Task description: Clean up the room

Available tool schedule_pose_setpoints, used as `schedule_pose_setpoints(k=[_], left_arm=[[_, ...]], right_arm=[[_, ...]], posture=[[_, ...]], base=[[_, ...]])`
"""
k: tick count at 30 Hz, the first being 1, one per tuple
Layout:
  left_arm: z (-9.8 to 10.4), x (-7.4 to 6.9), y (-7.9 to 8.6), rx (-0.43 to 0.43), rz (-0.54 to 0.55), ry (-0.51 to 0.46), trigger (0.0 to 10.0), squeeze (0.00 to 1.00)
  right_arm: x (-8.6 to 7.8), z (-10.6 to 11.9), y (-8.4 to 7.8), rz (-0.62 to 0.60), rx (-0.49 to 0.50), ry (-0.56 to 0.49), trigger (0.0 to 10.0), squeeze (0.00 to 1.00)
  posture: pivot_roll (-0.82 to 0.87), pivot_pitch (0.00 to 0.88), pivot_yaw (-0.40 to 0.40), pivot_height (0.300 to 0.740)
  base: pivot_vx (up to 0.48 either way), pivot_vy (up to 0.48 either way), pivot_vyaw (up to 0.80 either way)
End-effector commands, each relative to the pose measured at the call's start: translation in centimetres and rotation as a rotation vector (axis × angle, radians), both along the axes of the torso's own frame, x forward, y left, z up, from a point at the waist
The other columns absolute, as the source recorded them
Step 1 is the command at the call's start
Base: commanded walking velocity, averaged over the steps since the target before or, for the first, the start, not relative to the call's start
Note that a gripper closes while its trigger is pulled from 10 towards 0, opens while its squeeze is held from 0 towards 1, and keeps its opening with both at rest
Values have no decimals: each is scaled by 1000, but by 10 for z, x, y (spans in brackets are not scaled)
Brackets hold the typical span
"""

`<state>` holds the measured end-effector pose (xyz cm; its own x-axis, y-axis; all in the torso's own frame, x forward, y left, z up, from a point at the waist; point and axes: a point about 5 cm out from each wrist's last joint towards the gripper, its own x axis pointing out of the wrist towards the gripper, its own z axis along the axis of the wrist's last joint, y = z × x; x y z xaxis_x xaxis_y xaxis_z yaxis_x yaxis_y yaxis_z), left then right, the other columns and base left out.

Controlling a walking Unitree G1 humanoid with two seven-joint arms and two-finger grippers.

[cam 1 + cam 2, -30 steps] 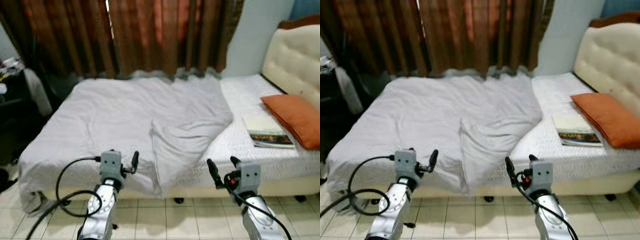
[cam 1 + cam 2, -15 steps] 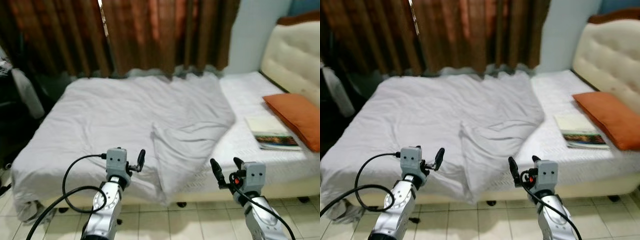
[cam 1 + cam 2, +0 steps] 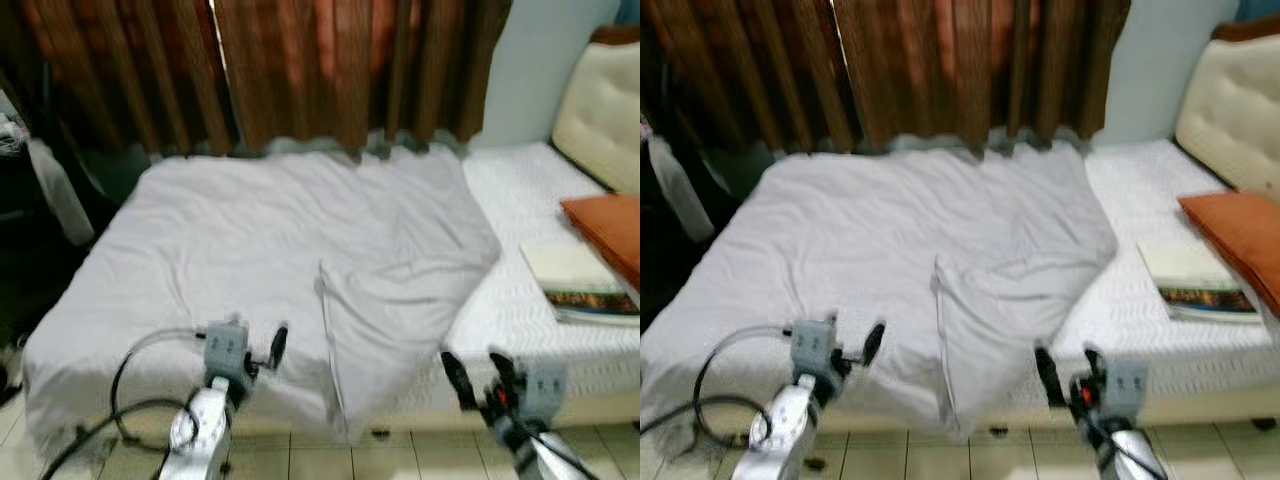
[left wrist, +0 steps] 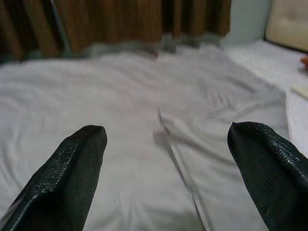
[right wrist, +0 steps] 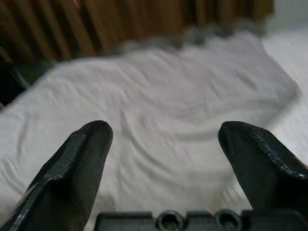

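Your camera has swung left and moved nearer to the bed since a moment ago: the bed sits further right, and both arms are lower and blurred. Your left gripper [image 3: 268, 352] and right gripper [image 3: 478, 378] hang spread wide and empty before the bed's near edge. The rumpled grey blanket [image 3: 300, 250] lies just beyond both; the book [image 3: 580, 285] and orange pillow [image 3: 610, 225] sit beyond the right gripper, out to its right.

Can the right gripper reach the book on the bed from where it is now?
Probably not yet. The right gripper is open, low at the bed's near edge, while the book lies farther up the mattress beside the orange pillow. Nothing blocks the way.
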<state>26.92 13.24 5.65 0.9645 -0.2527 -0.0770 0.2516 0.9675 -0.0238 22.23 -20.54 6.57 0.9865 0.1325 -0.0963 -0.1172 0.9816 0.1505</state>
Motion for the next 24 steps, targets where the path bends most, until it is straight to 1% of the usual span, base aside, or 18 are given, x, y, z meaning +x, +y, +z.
schedule_pose_setpoints(k=[1,7,13,15,23,24], left_arm=[[-5,-2,8,12,18,37,10000,0],[-10,-4,5,9,0,66,10000,0],[-8,-1,3,1,0,65,10000,0],[-8,-1,3,1,0,66,10000,0],[-8,-1,2,3,3,71,10000,0],[-10,3,-1,17,-9,79,10000,0]], right_arm=[[2,2,10,23,-2,2,10000,0],[6,2,11,27,-28,14,10000,0],[8,1,11,22,-42,11,10000,0],[9,1,11,24,-60,5,10000,0],[10,2,13,41,-57,5,10000,0],[10,3,15,51,-56,3,10000,0]], posture=[[-127,0,39,740],[-136,0,50,740],[-135,5,55,740],[-135,5,55,740],[-129,20,50,740],[-130,28,46,740]], base=[[446,0,0],[454,0,-800],[454,0,-796],[454,0,0],[454,0,0],[454,0,0]])
